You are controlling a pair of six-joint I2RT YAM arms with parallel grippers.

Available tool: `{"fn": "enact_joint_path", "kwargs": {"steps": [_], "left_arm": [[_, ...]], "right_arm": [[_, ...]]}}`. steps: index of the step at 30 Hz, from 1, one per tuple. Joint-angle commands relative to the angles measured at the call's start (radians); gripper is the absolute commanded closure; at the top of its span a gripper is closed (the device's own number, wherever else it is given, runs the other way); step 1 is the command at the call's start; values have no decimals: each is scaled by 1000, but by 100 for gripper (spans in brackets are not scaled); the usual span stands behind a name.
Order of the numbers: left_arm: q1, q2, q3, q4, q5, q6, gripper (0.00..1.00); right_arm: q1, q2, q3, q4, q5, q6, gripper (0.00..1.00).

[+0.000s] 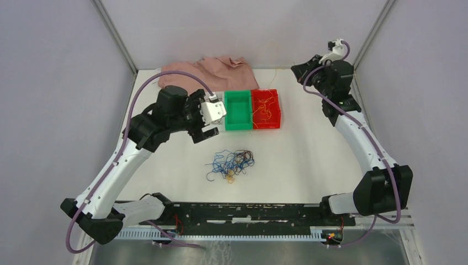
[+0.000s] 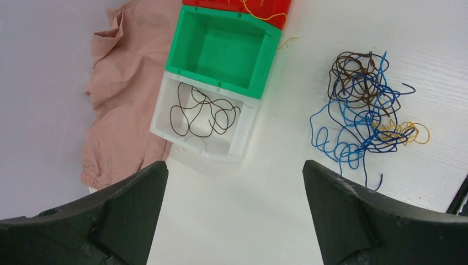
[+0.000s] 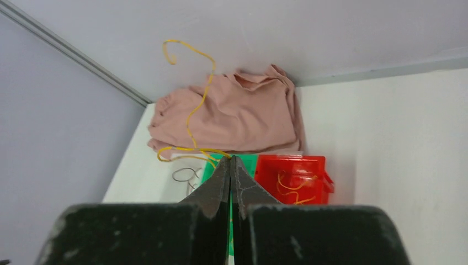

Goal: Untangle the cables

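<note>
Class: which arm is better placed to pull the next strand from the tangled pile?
Left. The left gripper is open and empty, with the tangled pile in its view. The right gripper is shut on a yellow wire, raised at the far back.

The cables [image 1: 232, 164] lie in one tangle mid-counter [image 1: 314, 154], with bare surface on every side. Another bare strip separates them from three touching bins at the back: clear bin [image 2: 159, 113], green bin [image 1: 228, 110], red bin [image 1: 277, 109]. A cloth [image 1: 209, 69] fills the back-left corner, against the clear bin. The left pincer [image 2: 232, 165], jaws wide, hangs near the clear bin. The right pincer [image 3: 230, 160], clamped on a yellow strand [image 3: 190, 110], sits high at the back right.
</note>
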Motion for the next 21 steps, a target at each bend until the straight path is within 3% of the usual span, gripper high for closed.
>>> {"fn": "enact_joint_path", "kwargs": {"steps": [1,10,14,16,18,21], "left_arm": [[1,-28,-5,45,2,-8,1],[0,-40,5,37,15,-13,1],[0,-43,19,22,30,-10,1],[0,-45,27,21,36,-13,1],[0,-42,37,21,41,-22,1],[0,-38,51,21,43,-31,2]], "right_arm": [[-36,-31,26,147,-147,184,100],[-39,-3,25,89,-140,155,100],[-26,9,31,206,-326,298,100],[5,-9,42,189,-362,290,100],[27,-43,44,115,-339,245,100],[26,-113,-10,164,-313,274,100]]}}
